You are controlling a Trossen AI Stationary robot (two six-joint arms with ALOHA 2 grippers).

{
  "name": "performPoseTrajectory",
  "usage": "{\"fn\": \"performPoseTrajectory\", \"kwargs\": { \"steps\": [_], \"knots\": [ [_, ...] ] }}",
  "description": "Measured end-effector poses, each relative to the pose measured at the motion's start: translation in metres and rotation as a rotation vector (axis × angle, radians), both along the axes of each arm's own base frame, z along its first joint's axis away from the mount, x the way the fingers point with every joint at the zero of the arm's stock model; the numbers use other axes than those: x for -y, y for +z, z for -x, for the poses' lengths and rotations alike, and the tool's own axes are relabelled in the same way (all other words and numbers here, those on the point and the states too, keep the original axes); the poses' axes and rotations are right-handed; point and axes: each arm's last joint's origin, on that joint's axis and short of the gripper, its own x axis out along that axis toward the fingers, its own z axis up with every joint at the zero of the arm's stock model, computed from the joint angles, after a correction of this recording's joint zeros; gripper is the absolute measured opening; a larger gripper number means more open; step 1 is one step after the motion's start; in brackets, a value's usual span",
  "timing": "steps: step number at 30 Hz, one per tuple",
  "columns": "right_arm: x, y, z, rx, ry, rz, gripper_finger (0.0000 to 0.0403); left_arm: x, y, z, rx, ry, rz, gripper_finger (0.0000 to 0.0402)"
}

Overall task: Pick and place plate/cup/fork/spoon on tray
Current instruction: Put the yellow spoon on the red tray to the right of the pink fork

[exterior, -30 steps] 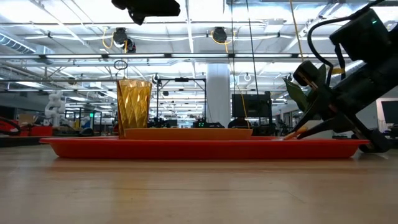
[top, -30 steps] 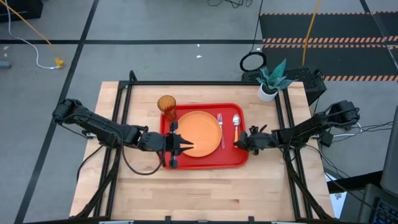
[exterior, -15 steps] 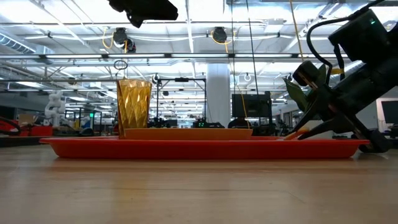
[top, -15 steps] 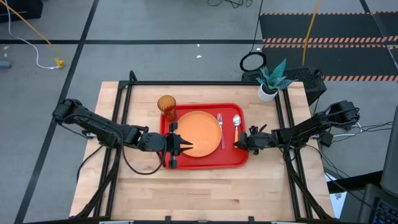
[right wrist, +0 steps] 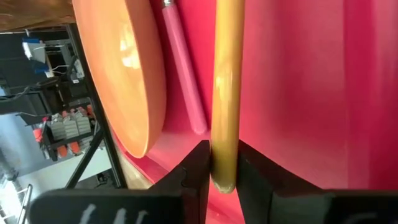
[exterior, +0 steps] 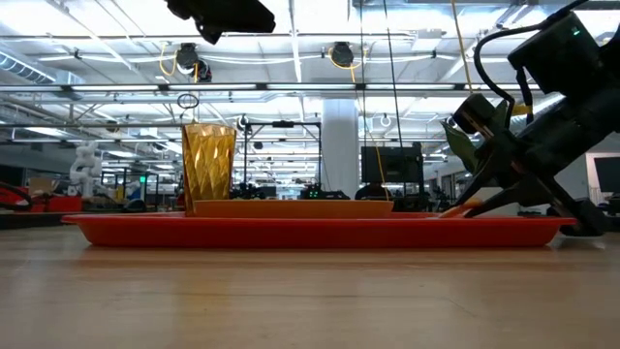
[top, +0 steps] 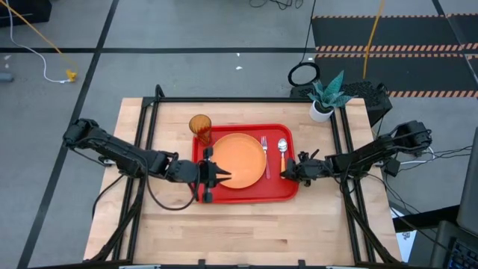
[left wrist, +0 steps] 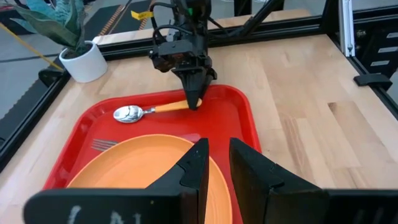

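left gripper (top: 218,178): raised, jaws slightly apart | right gripper (top: 287,171): low, jaws closed on spoon (top: 283,149) handle

This is a robotics lab or industrial workshop. Beyond the right gripper (exterior: 455,208) opens a big hall with rows of ceiling lights (exterior: 291,44), metal test frames (exterior: 281,155) and monitors (exterior: 387,165). Behind both grippers the grey floor (top: 187,71) carries hazard-striped mats (top: 388,33) and loose cables (top: 45,63).
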Motion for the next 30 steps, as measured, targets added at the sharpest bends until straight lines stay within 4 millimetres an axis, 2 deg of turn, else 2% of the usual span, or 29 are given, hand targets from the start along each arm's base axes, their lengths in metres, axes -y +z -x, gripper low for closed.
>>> {"fn": "performPoseTrajectory", "kwargs": {
  "steps": [30],
  "knots": [
    [-0.001,-0.001,0.000,-0.038,0.038,-0.030,0.0059,0.011,-0.001,0.004,-0.006,-0.032,0.017,0.0067]
  ]
}}
